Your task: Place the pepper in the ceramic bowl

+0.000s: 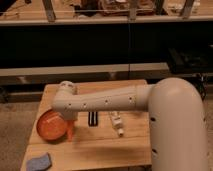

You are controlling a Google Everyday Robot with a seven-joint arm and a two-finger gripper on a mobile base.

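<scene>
The ceramic bowl, wide, shallow and orange-red, sits at the left of the wooden table. My arm reaches from the right across the table and bends down at its left end. My gripper points down at the bowl's right rim, mostly hidden under the wrist. The pepper, small and orange, hangs upright from the gripper, just over the bowl's right edge. The gripper is shut on it.
A black item lies on the table right of the gripper. A white tube-like item lies further right. A blue-grey cloth sits at the front left corner. A dark shelf and rails stand behind the table.
</scene>
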